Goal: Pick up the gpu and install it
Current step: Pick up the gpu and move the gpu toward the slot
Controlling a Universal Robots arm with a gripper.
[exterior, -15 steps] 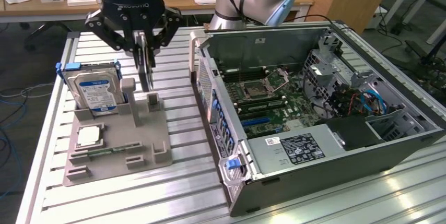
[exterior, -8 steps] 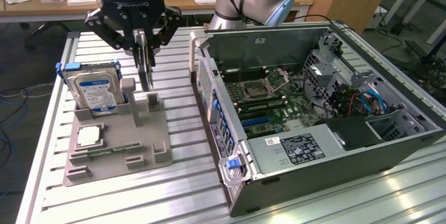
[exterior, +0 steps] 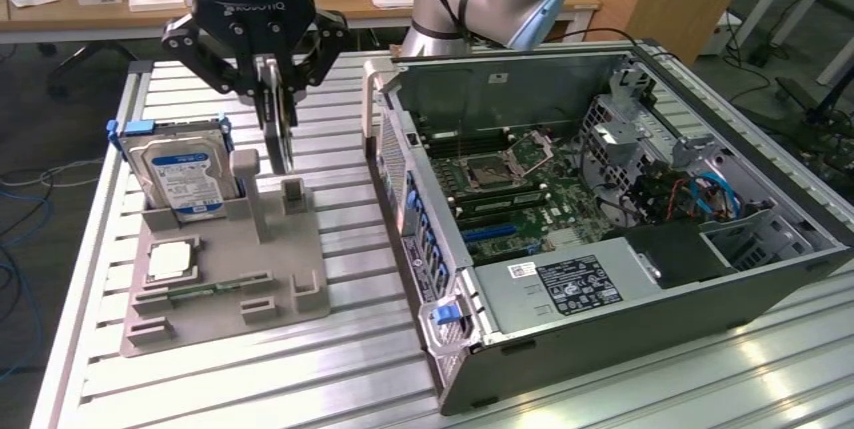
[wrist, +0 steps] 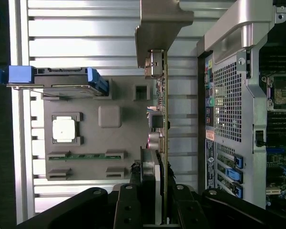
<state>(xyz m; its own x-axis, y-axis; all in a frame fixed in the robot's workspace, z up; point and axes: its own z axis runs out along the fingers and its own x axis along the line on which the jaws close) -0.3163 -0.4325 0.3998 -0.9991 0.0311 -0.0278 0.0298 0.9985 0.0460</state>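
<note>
- The gripper (exterior: 274,84) hangs over the slatted metal table (exterior: 334,369), its dark fingers (exterior: 254,77) drawn in narrow and clamped on the two faces of the gpu (exterior: 278,134).
- The gpu is held on edge and upright. In the exterior view it appears as a thin vertical strip dropping from between the fingers.
- Its lower end is just above a grey post of the holder (exterior: 267,249). Whether the two touch cannot be told.
- In the wrist view the gpu (wrist: 165,119) runs as a thin green line away from the camera, and its silvery bracket (wrist: 157,24) is at the far end.
- The holder lies flat on the table toward the exterior view's left.
- A drive (exterior: 180,174) with a blue-white label and blue side rails stands upright in the holder, beside the gpu and apart from it.
- A square silver chip (exterior: 174,261) lies in a recess of the holder. A green memory stick (exterior: 200,291) lies in a slot just beside it.
- The case (exterior: 747,279) lies open on its side toward the exterior view's right, just beside the holder, with its motherboard (exterior: 521,189) exposed.
- The gpu is outside the case, over the holder and near the case's perforated rear panel.
</note>
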